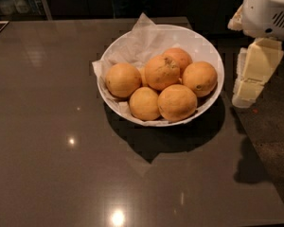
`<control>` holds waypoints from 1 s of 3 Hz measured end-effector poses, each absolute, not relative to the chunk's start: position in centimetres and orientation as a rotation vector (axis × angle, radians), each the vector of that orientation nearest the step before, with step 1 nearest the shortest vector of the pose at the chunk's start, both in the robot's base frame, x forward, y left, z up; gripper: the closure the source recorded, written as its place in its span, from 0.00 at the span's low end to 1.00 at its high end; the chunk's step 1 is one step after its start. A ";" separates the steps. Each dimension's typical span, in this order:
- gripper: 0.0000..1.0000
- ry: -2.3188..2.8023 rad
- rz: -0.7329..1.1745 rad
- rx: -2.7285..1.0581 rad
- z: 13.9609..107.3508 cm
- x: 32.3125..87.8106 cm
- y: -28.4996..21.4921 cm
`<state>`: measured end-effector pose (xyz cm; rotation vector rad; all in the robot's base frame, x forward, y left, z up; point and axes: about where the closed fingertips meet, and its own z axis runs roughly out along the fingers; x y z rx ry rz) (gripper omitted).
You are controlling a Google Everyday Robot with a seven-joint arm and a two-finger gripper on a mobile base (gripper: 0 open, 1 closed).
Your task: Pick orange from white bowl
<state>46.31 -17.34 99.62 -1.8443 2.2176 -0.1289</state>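
The white bowl (206,46) stands on the dark table, lined with crumpled white paper (144,39), and holds several oranges. The orange (161,74) with the rough brownish scar patch lies on top in the middle of the pile. An orange with a small dark dot (199,78) lies to its right, and smoother ones lie around it. My gripper (245,98) hangs pointing down just to the right of the bowl's rim, beside the bowl and not over it, under the white arm housing (267,8). It holds nothing.
The dark glossy table (61,164) runs left and toward the front of the bowl. Its right edge lies just right of the bowl, with speckled floor (274,136) beyond. Bottles stand on a shelf (14,1) at the far left.
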 end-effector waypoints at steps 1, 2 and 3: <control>0.00 2.172 -0.161 -1.835 100.1 47.2 -15.2; 0.00 2.134 -0.203 -1.869 100.5 47.9 -12.3; 0.01 2.116 -0.218 -1.904 100.4 48.2 -10.1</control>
